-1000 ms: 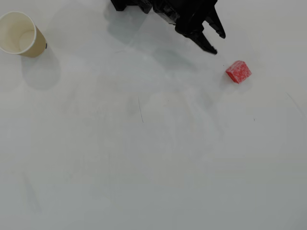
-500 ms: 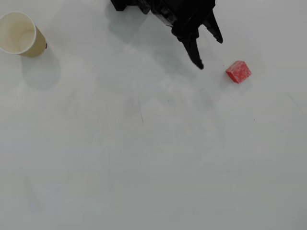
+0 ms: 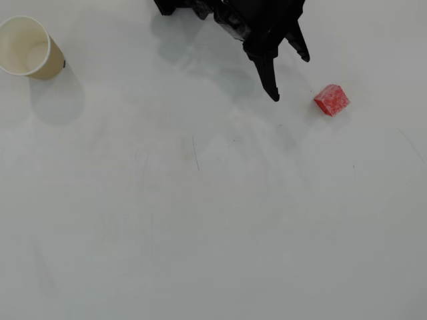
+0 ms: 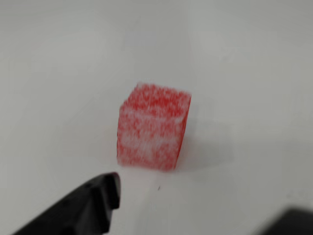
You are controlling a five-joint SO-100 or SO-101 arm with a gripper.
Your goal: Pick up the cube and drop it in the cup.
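Overhead view puts your gripper [image 3: 288, 79] at upper centre, jaws spread and empty, near the red cube [image 3: 331, 100] on the white table [image 3: 213, 220] at right, so you're approaching: next straddle it, then carry to the paper cup [image 3: 28, 47] upper left.

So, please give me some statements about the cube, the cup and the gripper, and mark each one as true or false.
1. The cube lies on the table, not held. True.
2. The gripper is shut on the cube. False: it is open and apart from the cube.
3. The cup stands at the overhead view's top left. True.
4. The cube is already inside the cup. False: it lies far to the right of it.
5. The cup lies on its side. False: it stands with its mouth up.
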